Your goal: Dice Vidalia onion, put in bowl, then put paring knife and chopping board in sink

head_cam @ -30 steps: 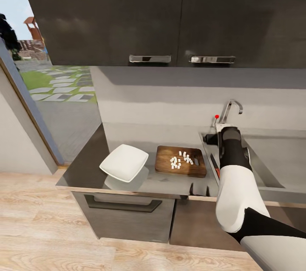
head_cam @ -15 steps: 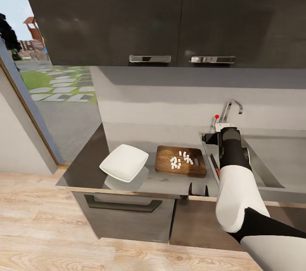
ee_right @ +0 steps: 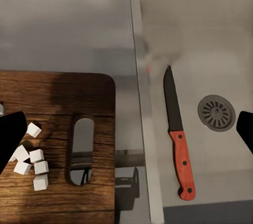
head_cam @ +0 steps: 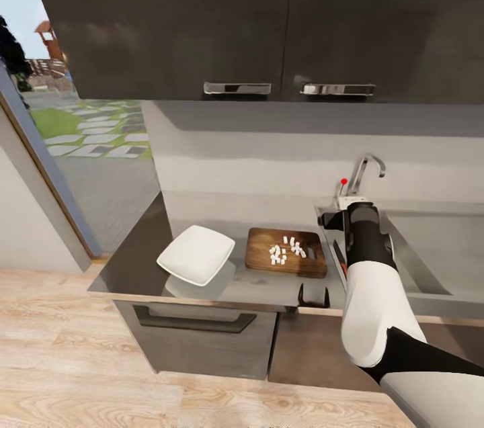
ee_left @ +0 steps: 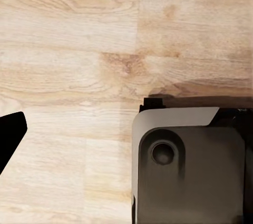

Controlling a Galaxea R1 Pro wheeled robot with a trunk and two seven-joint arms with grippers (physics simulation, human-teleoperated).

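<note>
My right pincer (ee_right: pixel 126 134) hangs spread wide w/ nothing in it, over the seam where the counter (head_cam: pixel 134 260) meets the sink (ee_right: pixel 221 39). The two dark fingertips (ee_right: pixel 10 134) sit far apart in the right wrist view. Between them, below: the paring knife (ee_right: pixel 176 132) lies flat on the sink floor, red handle toward the front edge, dark blade pointing to the back wall, just beside the round drain (ee_right: pixel 216 111) (not touching it). On the other side lies the chopping board (ee_right: pixel 58 145), handle slot toward the sink, w/ white diced onion (ee_right: pixel 31 161) cubes on it. In the head view the white square bowl (head_cam: pixel 196 254) sits left of the board, near it, empty. Left pincer: one dark fingertip (ee_left: pixel 9 137) over the wood floor (ee_left: pixel 68 34), beside my grey base (ee_left: pixel 187 166); can't tell its spread.
</note>
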